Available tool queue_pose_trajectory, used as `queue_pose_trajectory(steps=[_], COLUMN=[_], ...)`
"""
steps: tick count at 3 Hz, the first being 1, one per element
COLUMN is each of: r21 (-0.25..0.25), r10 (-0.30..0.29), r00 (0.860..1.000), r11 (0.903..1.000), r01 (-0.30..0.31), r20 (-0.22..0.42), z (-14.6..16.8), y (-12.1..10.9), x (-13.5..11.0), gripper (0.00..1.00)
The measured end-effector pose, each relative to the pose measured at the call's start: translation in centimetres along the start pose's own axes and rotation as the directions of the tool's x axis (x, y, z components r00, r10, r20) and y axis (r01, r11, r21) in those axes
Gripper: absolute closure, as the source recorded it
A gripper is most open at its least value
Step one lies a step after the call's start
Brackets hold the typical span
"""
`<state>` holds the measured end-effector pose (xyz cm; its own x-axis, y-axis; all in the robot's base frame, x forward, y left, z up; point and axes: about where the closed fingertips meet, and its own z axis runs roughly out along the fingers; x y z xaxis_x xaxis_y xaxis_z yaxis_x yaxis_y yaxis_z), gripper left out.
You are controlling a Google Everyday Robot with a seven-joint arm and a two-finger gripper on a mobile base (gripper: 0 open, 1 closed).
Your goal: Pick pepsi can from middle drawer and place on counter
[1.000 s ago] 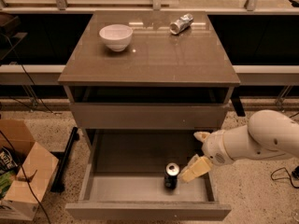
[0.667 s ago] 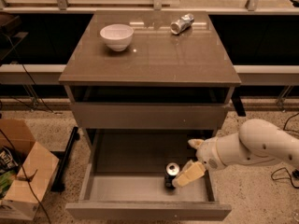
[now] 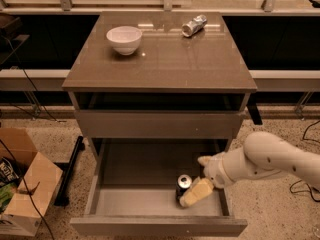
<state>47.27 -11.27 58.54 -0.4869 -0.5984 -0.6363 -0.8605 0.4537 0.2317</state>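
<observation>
The pepsi can (image 3: pixel 183 183) stands upright in the right front part of the open middle drawer (image 3: pixel 125 204), dark with a silver top. My gripper (image 3: pixel 196 178) reaches into the drawer from the right on a white arm. Its fingers are spread open: one fingertip (image 3: pixel 203 160) is behind the can and the other (image 3: pixel 194 194) lies right against the can's front right side. The can stands at the mouth of the open fingers. The counter (image 3: pixel 165 59) is the glossy slab above.
A white bowl (image 3: pixel 124 38) stands at the counter's back left and a shiny silver can (image 3: pixel 193 25) lies on its side at the back right. A cardboard box (image 3: pixel 22 184) sits on the floor to the left. Cables lie on the floor at right.
My arm and gripper have moved left and lower into the drawer, closing in on the pepsi can. The can has not moved.
</observation>
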Motion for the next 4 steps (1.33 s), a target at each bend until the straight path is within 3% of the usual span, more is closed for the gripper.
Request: queue_pose_trajectory(steps=[1, 2, 3, 4], r21=[0.028, 0.065, 0.071, 0.058], r10=[0.038, 0.09, 0.122, 0.203], r00=[0.999, 0.996, 0.99, 0.973], r11=[0.9989, 0.9937, 0.9894, 0.9759], r01=[-0.037, -0.091, -0.127, -0.21], r20=[-0.032, 0.02, 0.065, 0.112], z=[3.5, 7.5, 9.9, 12.6], y=[-1.0, -3.7, -5.7, -7.7], x=[2.1, 4.2, 5.3, 7.2], gripper=[0.0, 0.0, 0.0, 0.26])
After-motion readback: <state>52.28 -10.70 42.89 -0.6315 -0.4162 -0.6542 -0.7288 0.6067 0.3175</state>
